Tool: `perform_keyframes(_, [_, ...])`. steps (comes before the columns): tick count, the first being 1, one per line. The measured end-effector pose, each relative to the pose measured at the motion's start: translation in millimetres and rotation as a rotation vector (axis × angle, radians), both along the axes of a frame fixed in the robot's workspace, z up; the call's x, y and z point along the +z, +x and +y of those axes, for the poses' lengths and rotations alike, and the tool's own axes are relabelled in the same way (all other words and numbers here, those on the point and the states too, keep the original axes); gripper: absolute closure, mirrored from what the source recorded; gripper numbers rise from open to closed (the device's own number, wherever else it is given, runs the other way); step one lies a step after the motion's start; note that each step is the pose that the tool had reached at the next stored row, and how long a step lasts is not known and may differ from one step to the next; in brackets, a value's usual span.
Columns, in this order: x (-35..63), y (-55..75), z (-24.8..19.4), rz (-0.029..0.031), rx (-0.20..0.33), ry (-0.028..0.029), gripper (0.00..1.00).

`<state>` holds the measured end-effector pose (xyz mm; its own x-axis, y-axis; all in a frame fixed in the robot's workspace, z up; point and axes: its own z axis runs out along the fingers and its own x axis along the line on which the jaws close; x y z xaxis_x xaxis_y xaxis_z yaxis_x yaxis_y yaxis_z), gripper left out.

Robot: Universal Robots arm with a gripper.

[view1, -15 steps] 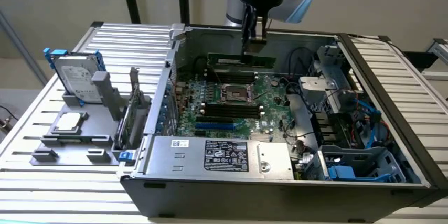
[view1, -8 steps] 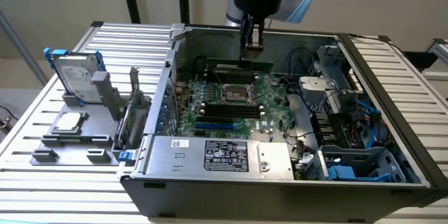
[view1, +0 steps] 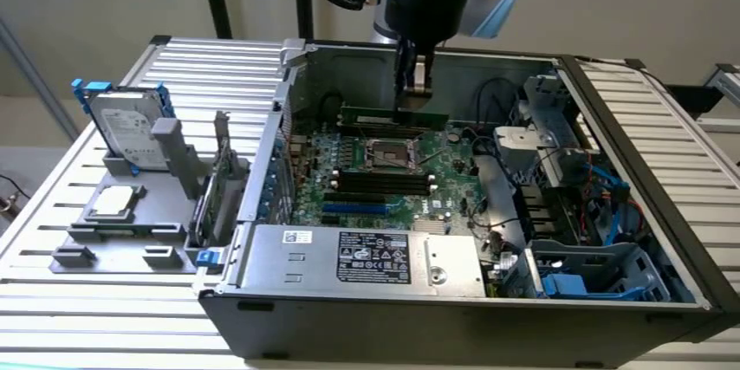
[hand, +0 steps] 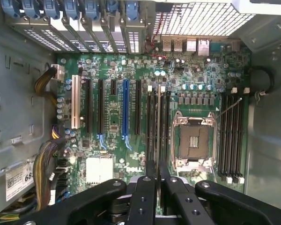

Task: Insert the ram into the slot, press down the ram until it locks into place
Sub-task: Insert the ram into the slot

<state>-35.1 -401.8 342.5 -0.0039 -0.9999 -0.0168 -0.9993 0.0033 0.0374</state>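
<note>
One pincer (view1: pixel 414 97) is gripping the ram (view1: pixel 387 116) over the slot (hand: pixel 152 126) at upper centre of the exterior view, risking a crooked jam if tilted.

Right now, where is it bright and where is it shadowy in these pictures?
Exterior view: even light on the table; inside the case it is dimmer around the ram. Wrist view: the grille glares white, the board is evenly lit, the tool looks nearly black.
</note>
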Motion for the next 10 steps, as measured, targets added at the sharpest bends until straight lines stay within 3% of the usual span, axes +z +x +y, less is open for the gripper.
perform_keyframes(10, [-18.2,0.0,-4.1,-0.0007,0.0,0.0004,0.87])
